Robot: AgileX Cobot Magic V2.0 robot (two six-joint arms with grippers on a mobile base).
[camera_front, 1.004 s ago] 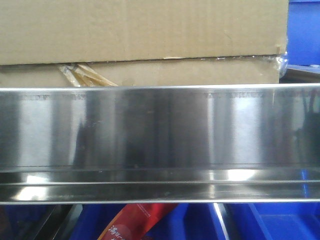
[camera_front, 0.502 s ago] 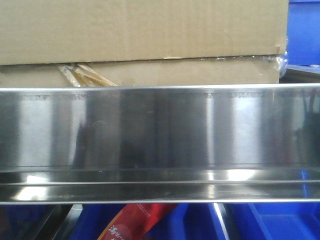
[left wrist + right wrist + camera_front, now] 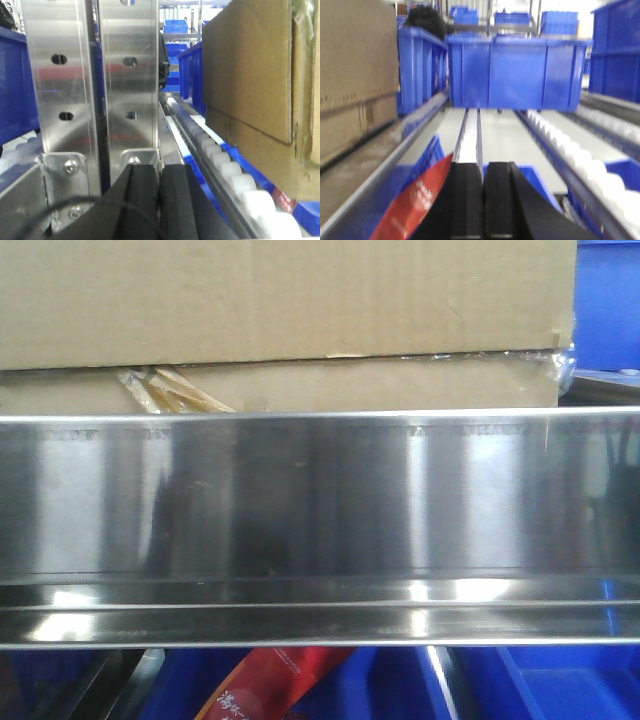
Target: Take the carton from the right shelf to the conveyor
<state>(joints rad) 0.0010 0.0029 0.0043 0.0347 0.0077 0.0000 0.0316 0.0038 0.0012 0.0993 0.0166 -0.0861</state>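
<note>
Barely anything shifts from a second ago: the carton [image 3: 290,300] sits in the same spot behind the shelf [image 3: 320,510], and only the dark reflections on that steel front rail drift a touch sideways.

Now look at your arms. The left tool [image 3: 160,200] has its black pads pressed together, nothing between them, and the carton's side wall rises at two o'clock from it, close but not touching. The right tool [image 3: 483,200] is pinched together too, empty, with the carton at ten o'clock. So you have one arm on each flank. My read is that the box is too wide for a single tool, and you're set to squeeze it between both.

Watch what's around you. The rail crosses the carton's lower edge, so it likely has to come up and over. A tuft of yellowish tape [image 3: 165,390] pokes out at the seam. Aluminium uprights [image 3: 85,75] stand at eleven o'clock from the left tool, with a roller track [image 3: 225,170] running under the box. On the right, blue bins [image 3: 520,75] block twelve o'clock, and a red packet [image 3: 415,205] lies at eight o'clock. The conveyor isn't in any view.
</note>
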